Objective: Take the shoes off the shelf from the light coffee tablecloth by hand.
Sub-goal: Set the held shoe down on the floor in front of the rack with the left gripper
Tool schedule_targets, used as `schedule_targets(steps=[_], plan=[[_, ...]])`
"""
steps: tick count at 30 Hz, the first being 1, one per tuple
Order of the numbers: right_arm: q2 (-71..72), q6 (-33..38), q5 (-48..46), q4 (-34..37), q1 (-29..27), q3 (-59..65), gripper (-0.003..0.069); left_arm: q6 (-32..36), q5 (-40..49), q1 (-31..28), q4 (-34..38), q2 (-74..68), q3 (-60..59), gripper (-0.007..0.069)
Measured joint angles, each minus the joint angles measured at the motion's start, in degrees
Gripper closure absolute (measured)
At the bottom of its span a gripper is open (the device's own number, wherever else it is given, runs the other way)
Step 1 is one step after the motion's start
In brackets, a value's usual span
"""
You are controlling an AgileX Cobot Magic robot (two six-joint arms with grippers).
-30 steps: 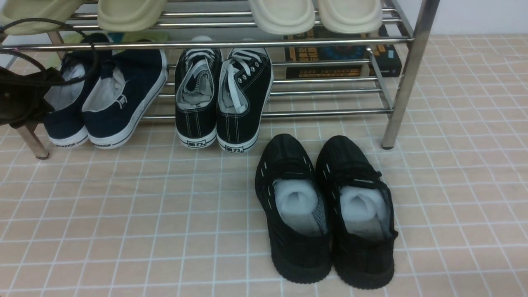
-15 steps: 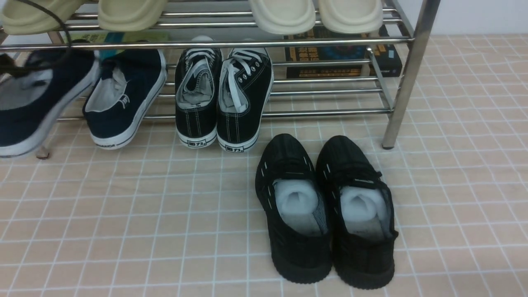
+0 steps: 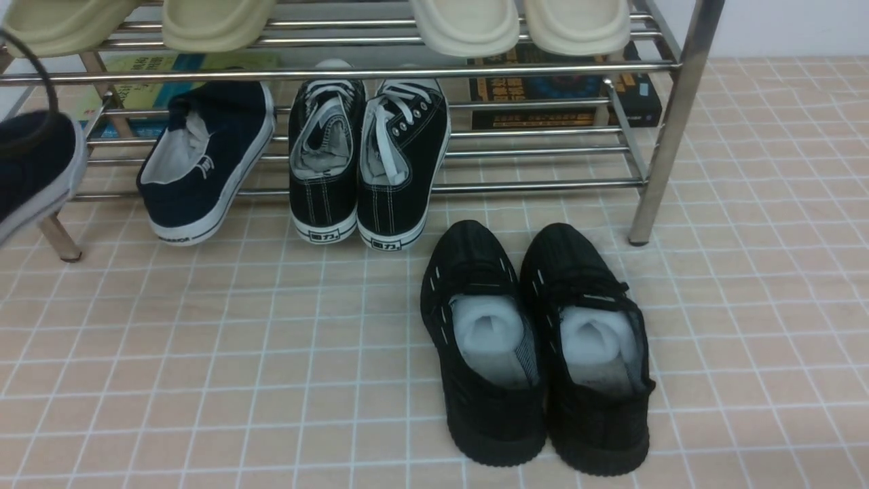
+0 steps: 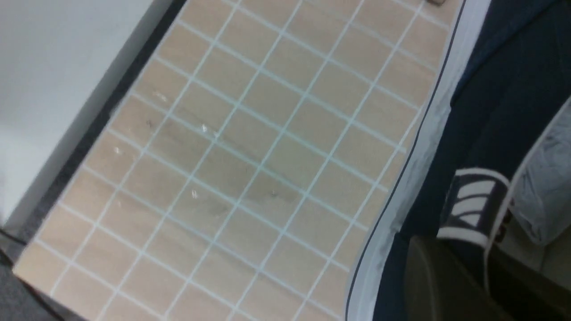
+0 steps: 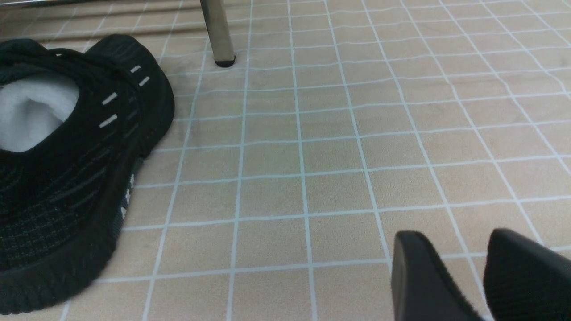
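Left tool (image 4: pixel 482 272) clenched on one navy slip-on (image 3: pixel 30 170), clear of the rack (image 3: pixel 543 183); its mate (image 3: pixel 204 163) rests on the lower tier. Right tool (image 5: pixel 464 267) released.

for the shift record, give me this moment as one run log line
left gripper: shut on a navy shoe, off the shelf | right gripper: open | other navy shoe: on shelf

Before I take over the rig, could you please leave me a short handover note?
Left gripper: shut on one navy slip-on, clear of the rack.
Right gripper: open, empty, over the tiled-print cloth.
Other navy slip-on: on the shoe rack's lower tier.
Done: one shoe off the rack.
Left: set it on the cloth, then bring its mate.
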State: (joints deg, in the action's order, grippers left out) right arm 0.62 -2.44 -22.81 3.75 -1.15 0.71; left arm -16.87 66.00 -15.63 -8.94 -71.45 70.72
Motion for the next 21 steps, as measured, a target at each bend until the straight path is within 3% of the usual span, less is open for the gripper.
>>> schedule_targets(steps=[10, 16, 21], plan=[[0.0, 0.0, 0.0, 0.0, 0.0, 0.0, 0.042, -5.5, -17.3, 0.0, 0.6, 1.4, -19.9, 0.0582], [0.0, 0.0, 0.0, 0.0, 0.0, 0.0, 0.042, -8.3, -27.4, 0.0, 0.5, 1.4, -25.9, 0.0582], [0.0, 0.0, 0.0, 0.0, 0.0, 0.0, 0.042, -8.8, -30.9, 0.0, 0.5, -0.2, -27.8, 0.0581]])
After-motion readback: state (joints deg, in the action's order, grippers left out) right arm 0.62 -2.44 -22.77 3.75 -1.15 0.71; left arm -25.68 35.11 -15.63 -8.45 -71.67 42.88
